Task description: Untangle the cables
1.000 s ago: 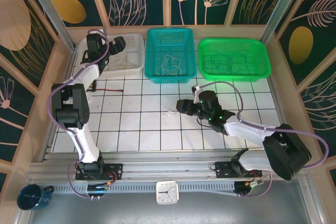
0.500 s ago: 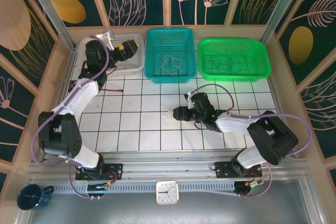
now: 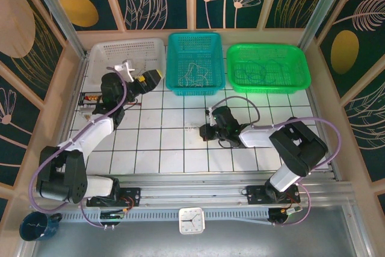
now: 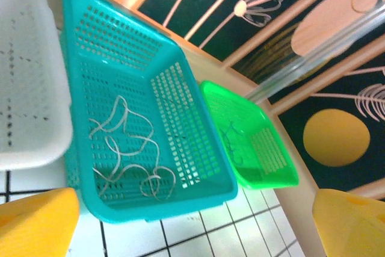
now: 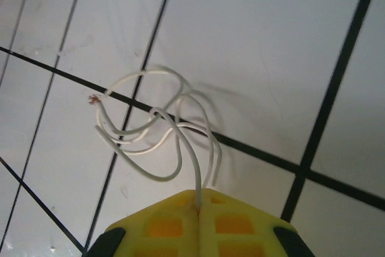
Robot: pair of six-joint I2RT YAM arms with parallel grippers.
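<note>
On the white-tiled table (image 3: 150, 148), whitish cables (image 5: 157, 111) amid floral walls (image 3: 153, 1)

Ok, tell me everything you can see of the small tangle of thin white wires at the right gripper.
The small tangle of thin white wires is a few slim, flexible, plastic-coated strands looped loosely through one another. One free end points left and shows a reddish bare tip. The loops spread over the white tiled table, crossing a black grout line and casting a soft shadow. At least one strand runs into the seam of the shut yellow right gripper, pinched there.
</note>
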